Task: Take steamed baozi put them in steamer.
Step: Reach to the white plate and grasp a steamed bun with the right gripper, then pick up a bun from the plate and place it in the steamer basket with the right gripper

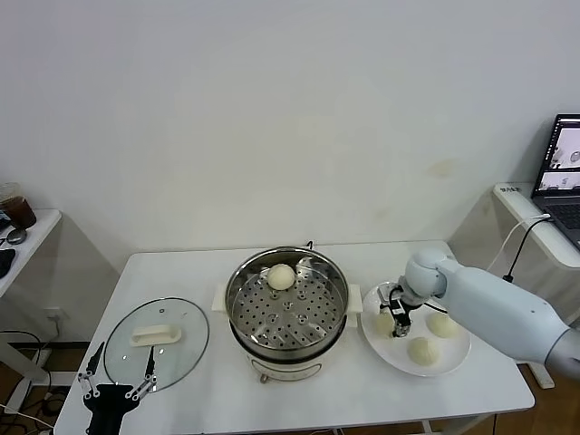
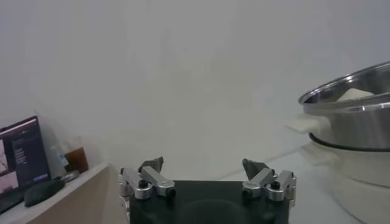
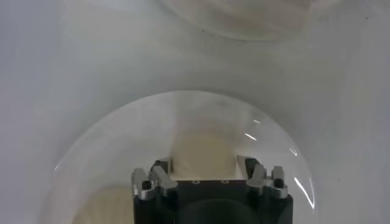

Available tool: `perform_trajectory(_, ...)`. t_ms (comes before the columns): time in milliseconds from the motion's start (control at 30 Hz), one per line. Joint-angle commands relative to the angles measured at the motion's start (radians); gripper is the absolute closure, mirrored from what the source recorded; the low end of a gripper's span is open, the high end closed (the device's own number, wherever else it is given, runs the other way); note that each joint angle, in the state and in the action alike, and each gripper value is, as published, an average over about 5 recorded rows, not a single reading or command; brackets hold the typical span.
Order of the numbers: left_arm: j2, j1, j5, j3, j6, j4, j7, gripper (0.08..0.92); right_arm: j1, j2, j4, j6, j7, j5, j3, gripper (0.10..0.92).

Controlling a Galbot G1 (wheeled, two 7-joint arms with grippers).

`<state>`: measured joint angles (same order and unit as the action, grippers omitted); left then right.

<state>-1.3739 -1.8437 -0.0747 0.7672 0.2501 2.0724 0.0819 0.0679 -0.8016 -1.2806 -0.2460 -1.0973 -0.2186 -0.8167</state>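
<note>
Across the middle of the scene stretches the white table (image 1: 299, 399), bearing everything else. At its centre stands the steamer (image 1: 287, 308), a shiny steel pot with a perforated tray, and one baozi (image 1: 281, 276) lies on that tray against the far wall. To the left of the steamer the glass lid (image 1: 156, 343) lies flat with its white handle upward. To the right of the steamer sits the white plate (image 1: 453, 355), carrying three more buns: a right-hand bun (image 1: 442, 324), a near bun (image 1: 423, 351), and a left-hand bun (image 3: 204, 155) on the side toward the steamer. The right gripper (image 3: 209, 166) reaches down onto the plate over that left-hand bun; its two fingers stand one on each side of the dough, close against it, so the bun sits between them while resting on the plate. The left gripper (image 1: 116, 372) waits at the near left edge of the table, just in front of the lid, its fingers spread wide and holding nothing.
</note>
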Motion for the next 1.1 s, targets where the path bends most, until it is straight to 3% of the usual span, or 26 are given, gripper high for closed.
perform_trajectory(33, 0.001, 0.001, -0.001, -0.002, -0.001, 0.001, -0.001, 0.177, 0.004, -0.012, 0.011, -0.003, -0.001, -0.008, 0.005, 0.466)
perform_trajectory(367, 0.005, 0.001, -0.001, -0.005, -0.003, 0.005, -0.002, 0.177, -0.158, 0.086, -0.08, -0.001, -0.061, 0.095, -0.049, 0.485)
perform_trajectory(667, 0.013, 0.034, 0.0, -0.028, -0.006, 0.002, -0.002, 0.177, -0.607, 0.175, -0.221, -0.025, -0.114, 0.347, -0.296, 0.491)
perform_trajectory(900, 0.028, 0.053, 0.003, -0.04, -0.005, -0.001, -0.001, 0.177, -0.879, 0.055, -0.308, -0.105, -0.069, 0.568, -0.458, 0.491)
perform_trajectory(1100, 0.028, 0.062, -0.019, -0.039, 0.001, 0.002, 0.005, 0.177, -0.88, -0.125, -0.358, -0.249, 0.056, 0.739, -0.534, 0.482)
